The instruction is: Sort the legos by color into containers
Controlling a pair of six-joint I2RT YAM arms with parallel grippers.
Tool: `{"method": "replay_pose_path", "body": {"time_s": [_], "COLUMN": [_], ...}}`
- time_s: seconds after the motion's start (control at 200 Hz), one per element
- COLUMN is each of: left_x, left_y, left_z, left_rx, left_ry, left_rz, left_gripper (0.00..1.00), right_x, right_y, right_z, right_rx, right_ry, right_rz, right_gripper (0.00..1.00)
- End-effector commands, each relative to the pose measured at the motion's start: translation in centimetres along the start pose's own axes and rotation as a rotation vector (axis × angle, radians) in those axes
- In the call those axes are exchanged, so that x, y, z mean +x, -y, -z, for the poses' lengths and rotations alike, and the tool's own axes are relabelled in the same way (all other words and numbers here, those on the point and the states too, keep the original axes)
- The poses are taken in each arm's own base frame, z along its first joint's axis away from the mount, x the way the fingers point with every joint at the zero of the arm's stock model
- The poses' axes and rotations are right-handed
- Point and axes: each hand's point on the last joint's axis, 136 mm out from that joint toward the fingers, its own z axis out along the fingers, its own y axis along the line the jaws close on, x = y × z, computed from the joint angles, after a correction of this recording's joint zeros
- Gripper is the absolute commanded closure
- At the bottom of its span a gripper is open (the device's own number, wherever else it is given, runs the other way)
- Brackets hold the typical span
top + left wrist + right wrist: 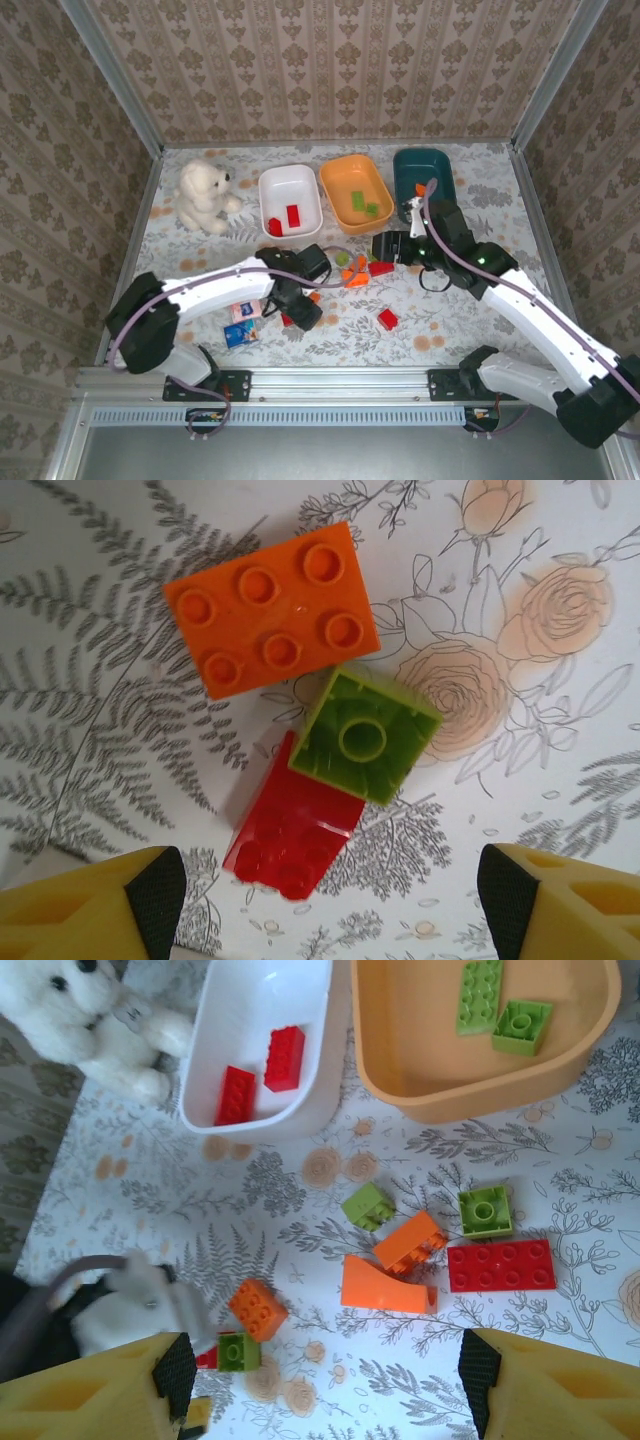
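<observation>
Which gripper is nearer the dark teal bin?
Right. The right gripper hangs just in front of the dark teal bin; the left gripper sits farther left, nearer the table's front edge.

Lab test cell: aluminium frame (340, 379), wallpapered panels (340, 70), floral tablecloth (450, 330).

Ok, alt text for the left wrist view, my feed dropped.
Three legos cluster on a floral tablecloth: an orange brick, a green brick underside up beside it, and a red brick partly under the green. The left gripper, open and empty, shows yellow fingers at the bottom corners.
</observation>
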Motion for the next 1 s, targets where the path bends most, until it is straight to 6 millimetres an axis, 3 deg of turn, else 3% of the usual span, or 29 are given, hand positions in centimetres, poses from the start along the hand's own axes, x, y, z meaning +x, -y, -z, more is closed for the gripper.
{"method": "replay_pose_path", "body": {"time_s": [0.0,0.275,0.405,0.525,0.685,0.865,0.995], "left_x": [0.1,0.7,1.5,2.0,2.2,2.7,2.5], "left_y": [-0.1,-0.6,-0.3,-0.3,0.3,0.0,-0.4], "left_z": [-0.5,-2.5,-3.8,-3.7,-3.2,-4.0,-3.4], "left_rx": [0.001,-0.025,-0.011,-0.008,0.004,-0.015,-0.045], "left_ry": [-0.056,-0.054,-0.090,-0.089,-0.066,-0.076,-0.073], "left_rz": [-0.023,0.069,0.101,0.148,0.193,0.242,0.255], "left_gripper": [0.19,0.17,0.24,0.29,0.38,0.64,0.71], "right_x": [1.3,1.5,1.5,1.5,1.7,1.5,1.2], "right_y": [0.4,0.5,0.4,0.5,0.7,0.5,0.3], "right_z": [0.9,1.7,1.5,1.4,1.2,1.2,1.5], "right_rx": [0.008,0.013,0.011,0.014,0.019,0.008,0.007], "right_ry": [-0.037,-0.030,-0.034,-0.039,-0.042,-0.033,-0.030], "right_rz": [-0.033,-0.039,-0.038,-0.041,-0.053,-0.061,-0.058], "right_gripper": [0.26,0.26,0.26,0.26,0.26,0.26,0.26]}}
